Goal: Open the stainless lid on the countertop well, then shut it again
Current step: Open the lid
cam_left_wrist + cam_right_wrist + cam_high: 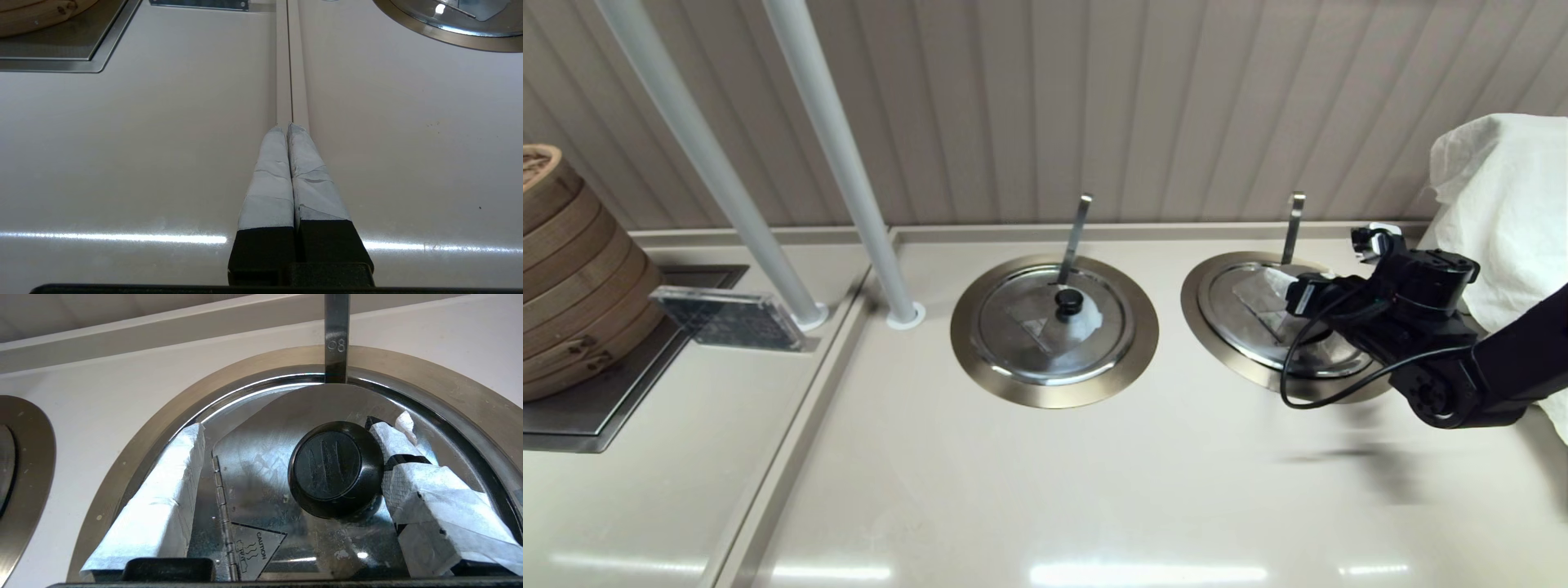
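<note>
The stainless lid (1252,304) lies flat and closed in the right-hand countertop well, inside its bronze-toned ring (1199,304). A flat steel utensil handle (1294,224) sticks up at the back of the well. My right gripper (1327,273) hovers low over this lid and hides its knob in the head view. In the right wrist view the gripper (291,428) is open, and the black knob (329,467) on the hinged flap (253,457) sits between the taped fingers. One finger (412,477) touches the knob's side; the other stays well apart. My left gripper (288,127) is shut and parked above bare counter.
The twin well's lid (1029,327), with a whitish patch by its knob (1068,300), sits to the left. Further left are two white poles (849,180), a clear plastic block (727,318) and stacked bamboo steamers (564,269). A white cloth (1503,220) hangs at the right.
</note>
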Available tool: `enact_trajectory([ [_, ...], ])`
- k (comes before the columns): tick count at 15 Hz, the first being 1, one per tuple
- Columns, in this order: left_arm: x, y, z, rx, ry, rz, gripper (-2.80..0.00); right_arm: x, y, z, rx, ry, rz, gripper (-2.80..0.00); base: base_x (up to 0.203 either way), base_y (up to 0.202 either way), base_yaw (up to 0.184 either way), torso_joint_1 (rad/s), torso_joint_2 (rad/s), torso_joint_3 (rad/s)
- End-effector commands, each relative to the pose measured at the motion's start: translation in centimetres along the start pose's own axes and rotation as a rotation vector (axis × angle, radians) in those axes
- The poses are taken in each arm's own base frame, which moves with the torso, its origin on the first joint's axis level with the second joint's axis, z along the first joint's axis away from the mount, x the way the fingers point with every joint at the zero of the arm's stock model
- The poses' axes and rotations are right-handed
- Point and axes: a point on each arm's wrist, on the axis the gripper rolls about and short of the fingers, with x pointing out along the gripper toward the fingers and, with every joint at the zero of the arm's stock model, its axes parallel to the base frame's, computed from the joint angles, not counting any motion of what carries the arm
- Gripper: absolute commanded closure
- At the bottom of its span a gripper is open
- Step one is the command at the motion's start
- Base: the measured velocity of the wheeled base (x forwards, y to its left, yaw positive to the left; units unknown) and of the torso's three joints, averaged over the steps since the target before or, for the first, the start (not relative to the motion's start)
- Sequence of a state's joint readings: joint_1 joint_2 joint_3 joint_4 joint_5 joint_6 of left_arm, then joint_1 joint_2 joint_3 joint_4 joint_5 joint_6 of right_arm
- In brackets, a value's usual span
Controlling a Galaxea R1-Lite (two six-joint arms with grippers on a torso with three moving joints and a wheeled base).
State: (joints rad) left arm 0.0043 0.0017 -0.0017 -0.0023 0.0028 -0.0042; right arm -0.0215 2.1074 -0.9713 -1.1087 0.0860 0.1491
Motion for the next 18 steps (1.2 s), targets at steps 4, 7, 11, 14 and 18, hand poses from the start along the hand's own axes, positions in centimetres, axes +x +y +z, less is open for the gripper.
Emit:
enact_trajectory([
  [4, 0.0, 0.0, 0.0, 0.0, -0.001, 0.001, 0.0, -1.2, 2.0, 1.5, -0.003, -0.036, 0.044, -2.8, 0.0, 0.0, 0.0, 0.0, 0.0, 0.0],
  [7, 0.0, 0.0, 0.0, 0.0, -0.001, 0.001, 0.0, -2.5, 3.5, 2.0, -0.004, -0.036, 0.08, -2.8, 0.0, 0.0, 0.0, 0.0, 0.0, 0.0],
  [11, 0.0, 0.0, 0.0, 0.0, -0.001, 0.001, 0.0, -4.2, 6.1, 2.0, -0.007, -0.018, 0.135, -2.8, 0.0, 0.0, 0.0, 0.0, 0.0, 0.0],
  [14, 0.0, 0.0, 0.0, 0.0, -0.001, 0.001, 0.0, -5.7, 7.6, 1.7, -0.011, 0.002, 0.167, -2.8, 0.0, 0.0, 0.0, 0.0, 0.0, 0.0],
  [18, 0.0, 0.0, 0.0, 0.0, -0.001, 0.001, 0.0, -8.0, 8.8, 2.7, -0.012, -0.014, 0.207, -2.8, 0.0, 0.0, 0.0, 0.0, 0.0, 0.0],
])
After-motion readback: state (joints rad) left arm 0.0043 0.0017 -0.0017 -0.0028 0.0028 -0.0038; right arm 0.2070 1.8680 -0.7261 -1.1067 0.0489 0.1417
